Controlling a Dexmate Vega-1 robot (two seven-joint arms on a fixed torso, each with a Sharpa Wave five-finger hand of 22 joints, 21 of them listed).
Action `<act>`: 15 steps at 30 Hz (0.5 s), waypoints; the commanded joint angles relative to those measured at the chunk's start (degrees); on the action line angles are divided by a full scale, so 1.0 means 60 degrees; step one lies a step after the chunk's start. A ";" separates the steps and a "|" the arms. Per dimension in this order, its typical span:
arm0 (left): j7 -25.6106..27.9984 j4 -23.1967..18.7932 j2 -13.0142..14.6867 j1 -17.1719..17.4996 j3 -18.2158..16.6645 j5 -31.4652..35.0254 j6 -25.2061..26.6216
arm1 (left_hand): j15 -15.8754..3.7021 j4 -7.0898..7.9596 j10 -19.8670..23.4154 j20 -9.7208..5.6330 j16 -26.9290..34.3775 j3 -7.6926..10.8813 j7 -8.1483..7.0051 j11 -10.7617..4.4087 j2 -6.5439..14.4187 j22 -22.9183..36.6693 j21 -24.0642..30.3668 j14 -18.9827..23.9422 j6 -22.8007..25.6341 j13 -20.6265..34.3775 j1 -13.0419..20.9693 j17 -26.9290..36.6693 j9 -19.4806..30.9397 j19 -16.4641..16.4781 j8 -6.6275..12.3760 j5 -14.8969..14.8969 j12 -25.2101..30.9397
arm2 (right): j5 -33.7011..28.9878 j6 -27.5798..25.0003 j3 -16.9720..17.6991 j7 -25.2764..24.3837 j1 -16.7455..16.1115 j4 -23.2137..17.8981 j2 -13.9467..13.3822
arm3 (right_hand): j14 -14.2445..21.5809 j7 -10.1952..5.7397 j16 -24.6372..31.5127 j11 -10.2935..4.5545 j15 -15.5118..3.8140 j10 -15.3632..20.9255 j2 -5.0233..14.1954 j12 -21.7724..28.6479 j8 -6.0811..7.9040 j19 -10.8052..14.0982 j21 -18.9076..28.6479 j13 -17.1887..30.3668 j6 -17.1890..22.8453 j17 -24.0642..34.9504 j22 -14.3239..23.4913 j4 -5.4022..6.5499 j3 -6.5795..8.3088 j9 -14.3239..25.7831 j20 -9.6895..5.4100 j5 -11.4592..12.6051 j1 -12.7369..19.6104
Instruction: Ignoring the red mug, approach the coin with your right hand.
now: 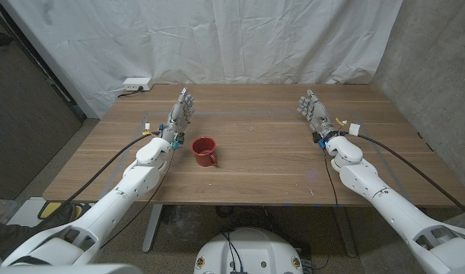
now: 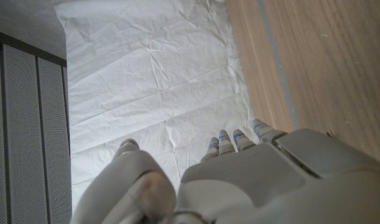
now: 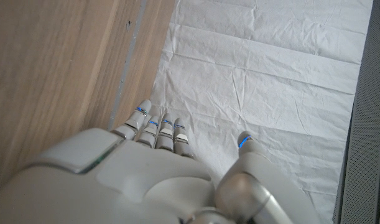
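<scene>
A red mug (image 1: 205,151) stands on the wooden table (image 1: 262,164) left of the middle, its handle toward the front edge. My left hand (image 1: 181,114) is just behind and left of the mug, fingers spread and holding nothing; its palm (image 2: 252,180) shows in the left wrist view. My right hand (image 1: 314,113) is at the right side of the table, well away from the mug, fingers stretched out and apart, holding nothing; its palm (image 3: 134,180) shows in the right wrist view. I cannot make out a coin on the table at this size.
A white power strip (image 1: 137,84) lies at the table's back left corner. A white cloth backdrop (image 1: 217,38) hangs behind the table. Thin tape lines cross the far part of the tabletop. Cables run along both forearms.
</scene>
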 commanded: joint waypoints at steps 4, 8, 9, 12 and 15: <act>-0.0247 0.0306 -0.0078 -0.0325 0.0009 -0.0126 0.0138 | -0.0005 0.0016 0.0046 -0.0917 0.0054 0.0004 0.0050 0.0018 0.0061 0.0029 0.0041 0.0056 0.0043 0.0016 0.0150 0.0018 0.0035 0.0062 0.0079 0.0064 0.0045 | -0.0016 0.0005 -0.0022 -0.0034 0.0059 0.0141 0.0082 | 0.0088 -0.0028 0.0037 -0.0037 0.0025 0.0118 0.0060 0.0046 0.0080 0.0079 0.0019 0.0038 0.0151 0.0022 0.0013 -0.0039 0.0061 0.0038 -0.0418 0.0061 0.0126; -0.0315 0.0390 -0.0126 -0.0438 0.0064 -0.0094 0.0139 | 0.0009 0.0011 0.0049 -0.0893 0.0047 -0.0001 0.0063 0.0041 0.0073 0.0029 0.0030 0.0056 0.0043 0.0016 0.0160 0.0018 0.0035 0.0063 0.0072 0.0073 0.0040 | -0.0060 0.0042 -0.0005 -0.0139 -0.0025 0.0081 0.0063 | 0.0110 -0.0036 0.0041 -0.0063 0.0017 0.0129 0.0067 0.0047 0.0079 0.0095 0.0003 0.0038 0.0151 0.0021 0.0014 -0.0052 0.0065 0.0034 -0.0407 0.0067 0.0145; -0.0314 0.0392 -0.0134 -0.0463 0.0081 -0.0078 0.0154 | 0.0012 0.0010 0.0049 -0.0892 0.0046 -0.0002 0.0064 0.0042 0.0075 0.0029 0.0027 0.0056 0.0050 0.0016 0.0162 0.0018 0.0035 0.0062 0.0073 0.0075 0.0039 | -0.0065 0.0080 -0.0004 -0.0122 -0.0040 0.0081 0.0060 | 0.0114 -0.0037 0.0042 -0.0065 0.0013 0.0131 0.0069 0.0048 0.0080 0.0097 -0.0001 0.0038 0.0155 0.0020 0.0014 -0.0055 0.0066 0.0033 -0.0407 0.0068 0.0148; -0.0346 0.0350 -0.0109 -0.0523 0.0124 -0.0050 0.0243 | 0.0015 0.0007 0.0051 -0.0888 0.0039 -0.0005 0.0064 0.0042 0.0081 0.0029 0.0020 0.0046 0.0058 0.0016 0.0168 0.0018 0.0034 0.0062 0.0073 0.0079 0.0036 | -0.0110 0.0189 -0.0015 -0.0086 -0.0064 0.0095 0.0055 | 0.0126 -0.0043 0.0044 -0.0076 0.0016 0.0135 0.0072 0.0047 0.0085 0.0105 -0.0011 0.0038 0.0171 0.0020 0.0015 -0.0062 0.0067 0.0031 -0.0401 0.0071 0.0157; -0.0335 0.0264 -0.0058 -0.0565 0.0151 -0.0024 0.0371 | 0.0017 0.0004 0.0051 -0.0877 0.0037 -0.0007 0.0060 0.0040 0.0087 0.0029 0.0011 0.0049 0.0059 0.0016 0.0175 0.0019 0.0034 0.0054 0.0069 0.0083 0.0033 | -0.0155 0.0237 -0.0032 -0.0069 -0.0079 0.0073 0.0039 | 0.0134 -0.0058 0.0043 -0.0076 0.0026 0.0147 0.0076 0.0049 0.0089 0.0129 -0.0022 0.0039 0.0184 0.0019 0.0015 -0.0071 0.0068 0.0028 -0.0399 0.0074 0.0169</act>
